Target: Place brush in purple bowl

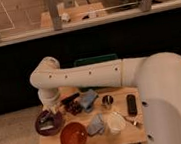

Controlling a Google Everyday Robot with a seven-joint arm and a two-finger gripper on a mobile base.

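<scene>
My one white arm (pixel 92 75) reached left across a small wooden table (pixel 126 132), and my gripper (pixel 51 116) hung clenched over the single purple bowl (pixel 43 127) at the table's left edge, with the brush (pixel 49 121) apparently in its grip and down inside that bowl, though the dim blur there kept me from being sure. On the table I counted two bowls, the purple one and one orange-red bowl (pixel 73 136) just right of and nearer than it. There were also two blue cloths (pixel 88 99), one small metal cup (pixel 108 101), one short black bar (pixel 131 104) and one pale cup (pixel 115 123).
</scene>
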